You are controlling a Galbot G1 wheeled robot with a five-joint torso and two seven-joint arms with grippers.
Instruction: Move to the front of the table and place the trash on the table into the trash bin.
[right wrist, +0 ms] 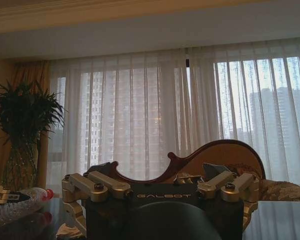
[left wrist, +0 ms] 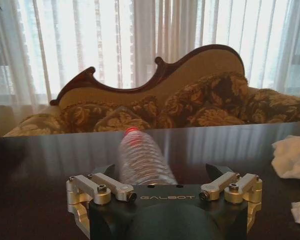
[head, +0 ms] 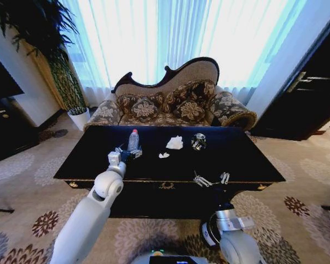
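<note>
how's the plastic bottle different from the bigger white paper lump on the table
The plastic bottle lies on its side with a red cap; the white paper lump lies low and crumpled. The bottle is clear and ribbed; the lump is opaque white. The open left gripper sits at the bottle with its fingers either side of it; the lump has no gripper near. Both rest on the black table.

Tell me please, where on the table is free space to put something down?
The table is bare along its left end, outward of the left gripper and plastic bottle, and across its right end past the shiny scrap. The middle is crowded: white paper lump, smaller paper bit, and the right gripper at the front edge.
</note>
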